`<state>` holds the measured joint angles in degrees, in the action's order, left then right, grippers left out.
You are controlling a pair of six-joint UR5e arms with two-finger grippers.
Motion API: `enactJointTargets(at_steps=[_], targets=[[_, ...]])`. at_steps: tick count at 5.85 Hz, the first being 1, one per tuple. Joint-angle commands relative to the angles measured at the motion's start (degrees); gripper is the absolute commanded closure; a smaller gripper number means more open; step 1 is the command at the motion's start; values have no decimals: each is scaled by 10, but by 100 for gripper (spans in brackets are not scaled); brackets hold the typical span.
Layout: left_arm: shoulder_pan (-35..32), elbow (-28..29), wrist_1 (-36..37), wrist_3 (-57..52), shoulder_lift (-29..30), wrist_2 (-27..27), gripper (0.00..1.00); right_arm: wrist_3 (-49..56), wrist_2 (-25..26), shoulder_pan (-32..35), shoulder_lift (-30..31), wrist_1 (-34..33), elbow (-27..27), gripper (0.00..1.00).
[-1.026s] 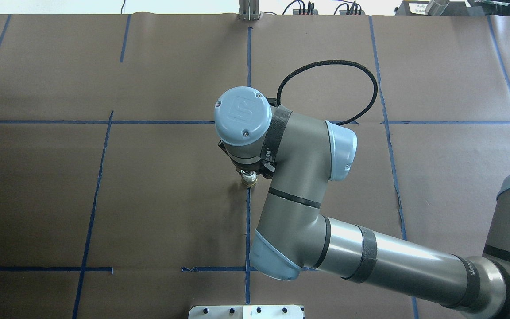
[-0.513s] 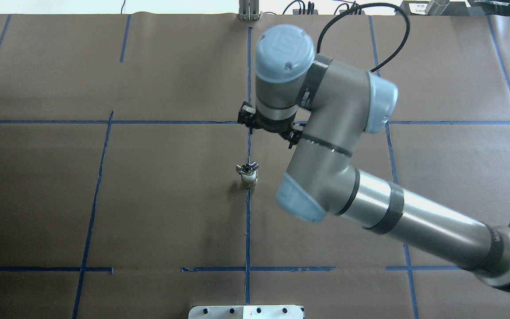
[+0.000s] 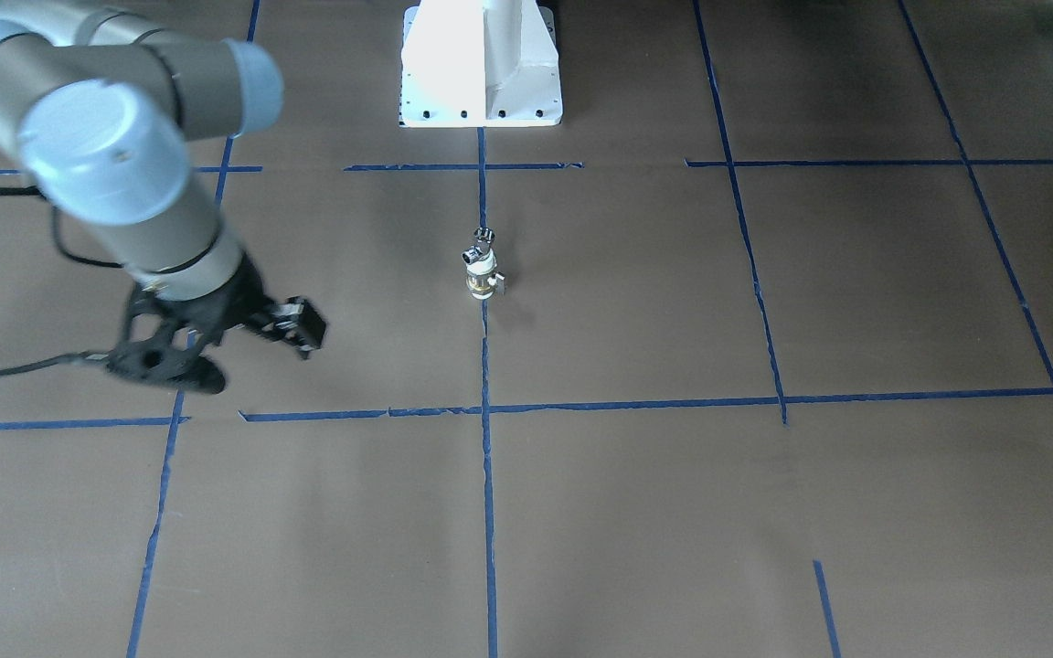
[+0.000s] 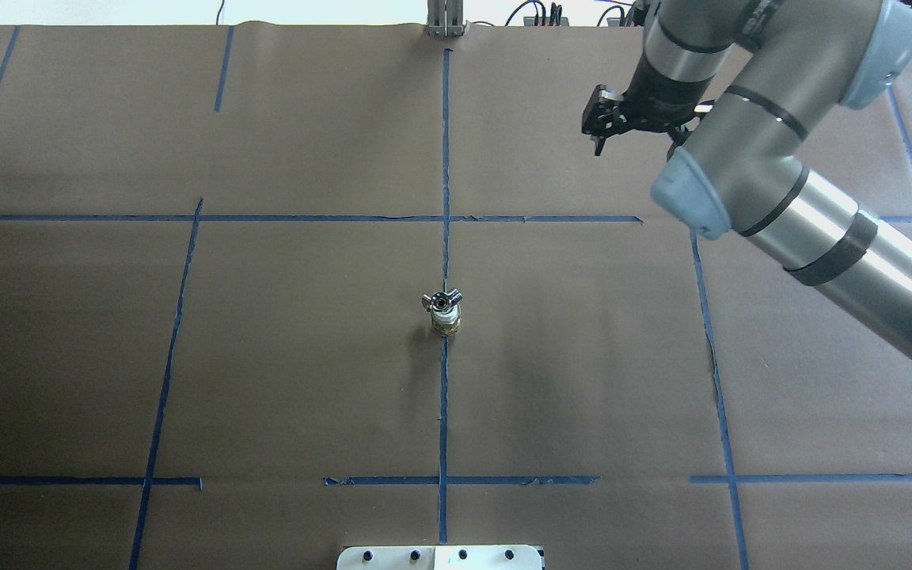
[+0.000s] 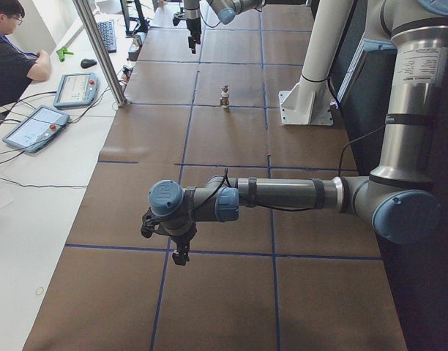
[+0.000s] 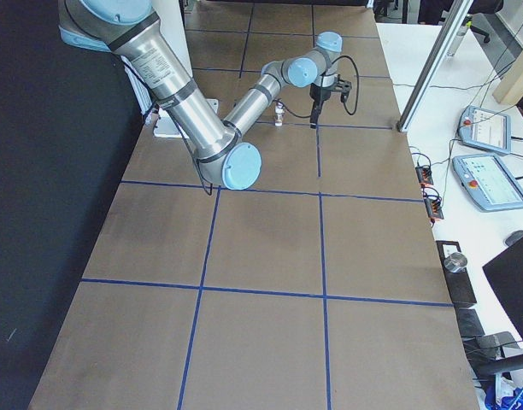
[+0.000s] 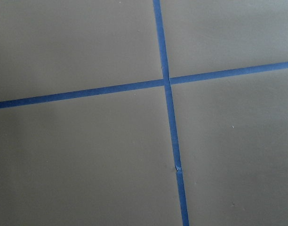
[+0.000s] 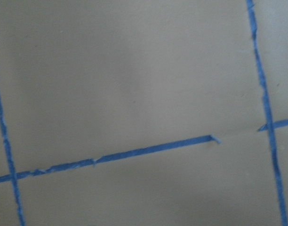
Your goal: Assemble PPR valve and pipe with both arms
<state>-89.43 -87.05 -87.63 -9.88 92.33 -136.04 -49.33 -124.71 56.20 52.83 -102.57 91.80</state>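
Well off to the valve's left, the left gripper (image 5: 181,254) hangs low over the brown table (image 4: 266,356) with its fingers pointing down. It shows only in the side view, so I cannot tell whether it is spread or pressed together. The PPR valve (image 4: 446,319) stands upright on a blue tape line (image 4: 443,412), well apart from both grippers, with the chrome pipe (image 4: 442,299) seated on its top end. To the valve's right and farther from the robot, the right gripper (image 4: 602,131) hangs above the table, jaws spread and holding nothing.
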Motion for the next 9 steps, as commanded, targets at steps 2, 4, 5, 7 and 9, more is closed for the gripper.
enactJointTargets(at_steps=[2,4,5,7,9], targets=[[0,0,-7,3,-3,15,0,359,-45,139,148,5,-22,0],[-1,-5,-7,3,-4,16,0,471,-69,211,277,68,-16,0],[-1,-8,-8,1,-13,17,0,492,-80,237,334,116,-16,0],[0,-15,-7,1,-14,17,0,488,-92,274,406,149,4,0],[0,-15,-4,0,-14,17,0,484,-91,274,440,149,57,0]])
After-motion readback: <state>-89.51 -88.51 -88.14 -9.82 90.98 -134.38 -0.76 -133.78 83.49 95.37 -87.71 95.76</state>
